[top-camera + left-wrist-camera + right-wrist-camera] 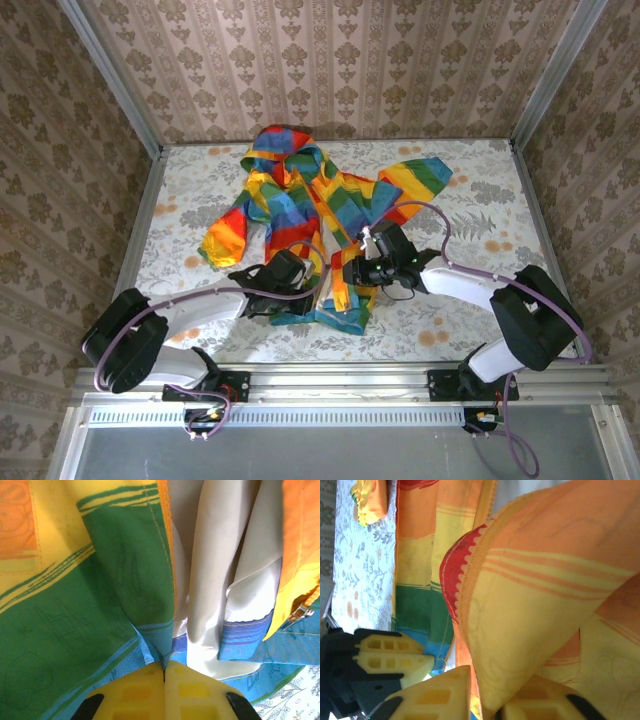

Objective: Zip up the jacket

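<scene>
The rainbow-striped jacket [320,205] lies open at the table's middle, hood toward the back wall, pale lining [220,570] showing. My left gripper [308,282] is shut on the blue bottom hem [160,645] of the left front panel, beside the orange zipper edge [170,545]. My right gripper [352,272] is slightly open around a raised fold of the other front panel [545,610], its orange zipper tape [470,580] running along the fold. The metal zipper slider [298,613] shows at the right panel's edge. The left gripper's yellow fingers [395,660] appear in the right wrist view.
The floral tablecloth [470,300] covers the table. A sleeve [225,235] spreads to the left and another [420,180] to the right. Patterned walls and metal rails enclose the table.
</scene>
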